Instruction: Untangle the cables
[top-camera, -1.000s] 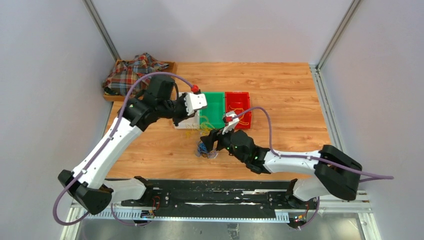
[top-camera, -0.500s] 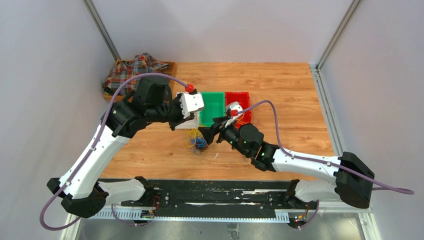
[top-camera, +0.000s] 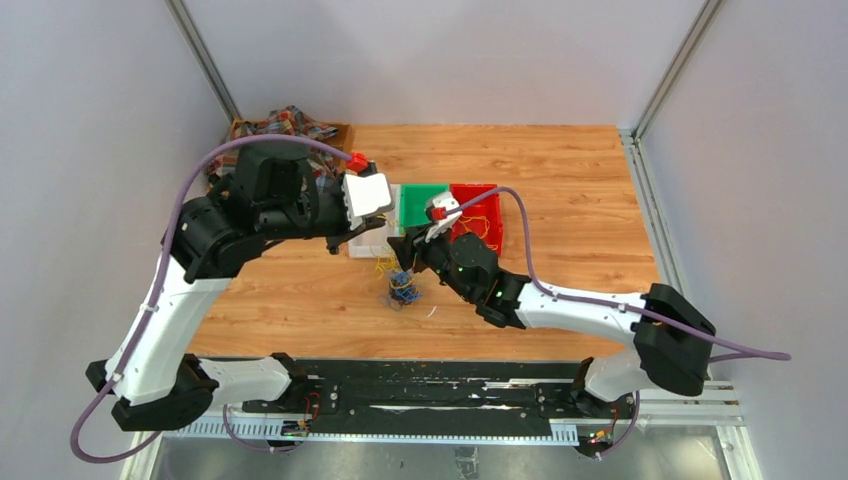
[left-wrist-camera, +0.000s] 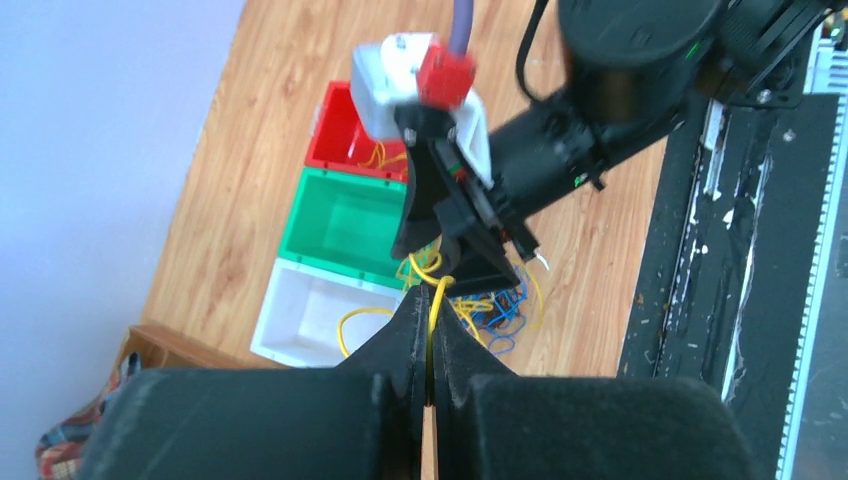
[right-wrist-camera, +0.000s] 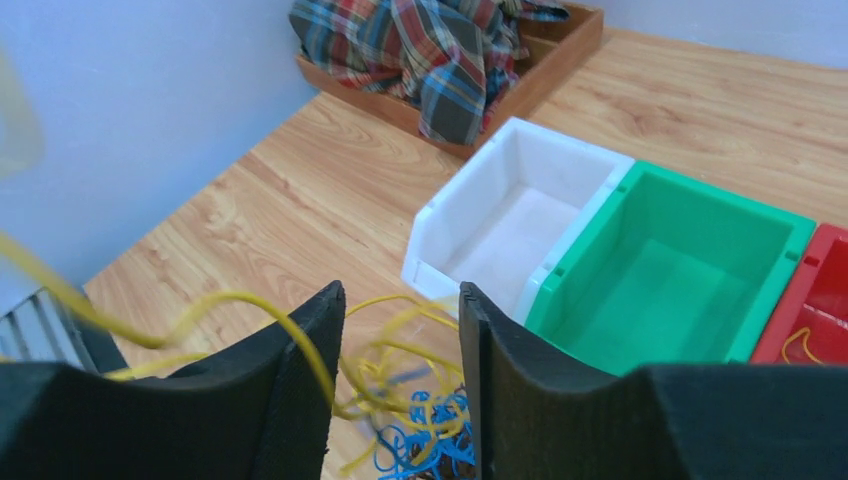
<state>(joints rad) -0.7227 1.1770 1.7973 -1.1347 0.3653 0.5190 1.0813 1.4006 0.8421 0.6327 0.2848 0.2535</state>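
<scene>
Top external view first: where are the cables (top-camera: 403, 290) lying?

They are sitting as a blue and yellow tangle on the wooden surface (top-camera: 560, 170), just in front of the white bin (right-wrist-camera: 520, 215), between the two arms.

What is the left tool (left-wrist-camera: 427, 305) doing?

Left wrist view is showing its fingers pressing almost together, pinching one yellow strand (left-wrist-camera: 443, 282) that is running on toward the tangle. The tool is hanging above the heap.

And the right tool (right-wrist-camera: 398, 300)?

Its jaws are standing apart. Yellow loops are passing through the gap and across one finger, but nothing is being squeezed. It is facing the left tool closely, over the tangle.

How are the bins standing?

White bin, green bin (right-wrist-camera: 680, 270) and red bin (right-wrist-camera: 815, 290) are sitting side by side in a row, touching. The red one is holding a yellow loop (right-wrist-camera: 800, 345). Further back, a plaid cloth (right-wrist-camera: 440, 50) is filling a wooden tray (right-wrist-camera: 565, 40) at the surface's far corner
</scene>
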